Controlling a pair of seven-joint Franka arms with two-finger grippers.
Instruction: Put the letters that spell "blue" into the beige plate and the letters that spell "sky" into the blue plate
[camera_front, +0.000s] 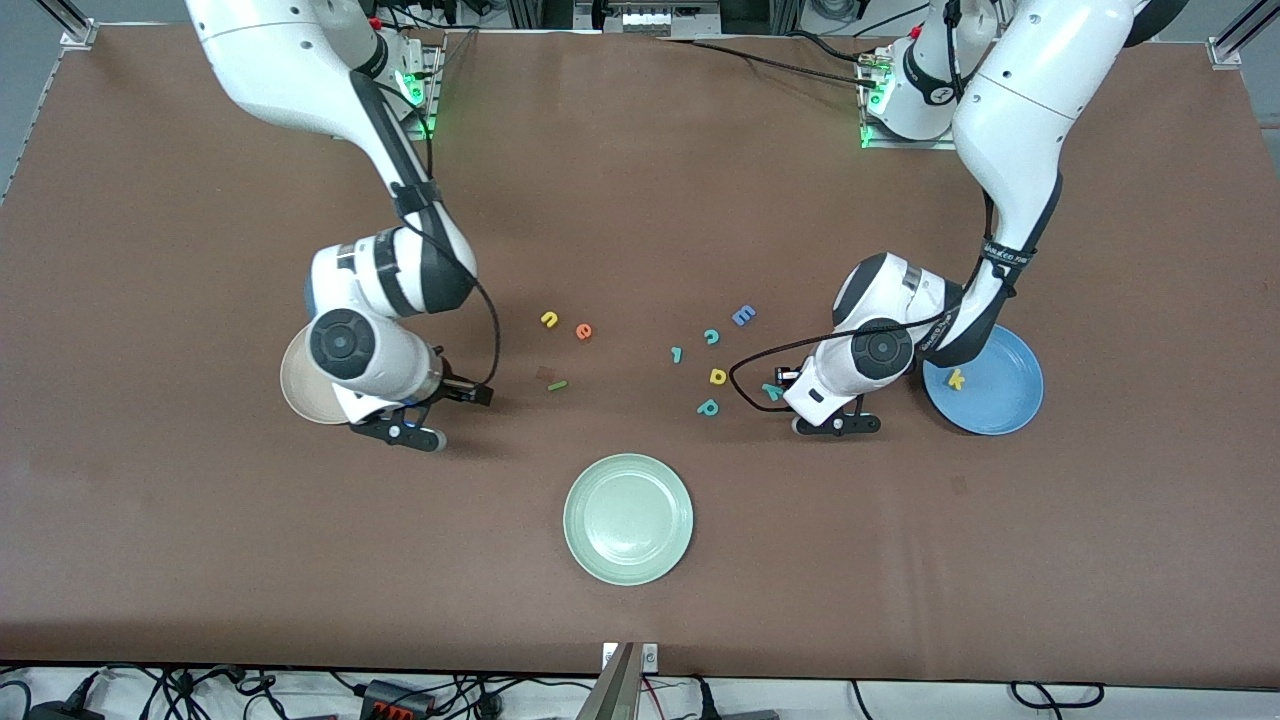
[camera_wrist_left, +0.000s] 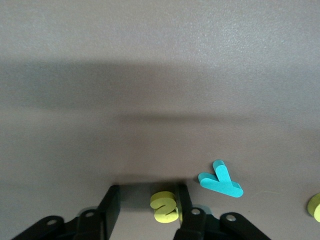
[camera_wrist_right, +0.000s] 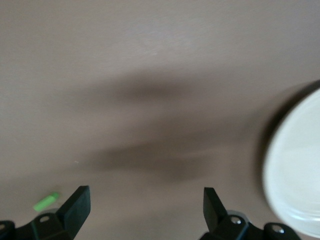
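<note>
Precision counts low in the left wrist view: the left gripper (camera_wrist_left: 147, 202) straddles the yellow s (camera_wrist_left: 165, 207), half-closed, one finger touching it and a gap at the other. It should centre before pinching, then lift straight. The teal y (camera_wrist_left: 220, 181) just beside it could be nudged. The blue plate (camera_front: 990, 400) nearby holds the yellow k (camera_front: 957, 379). The right gripper (camera_front: 440, 412) moves wide open and empty beside the beige plate (camera_front: 295, 385); green l (camera_front: 557, 385), yellow u (camera_front: 549, 319) and orange e (camera_front: 583, 332) lie mid-frame.
</note>
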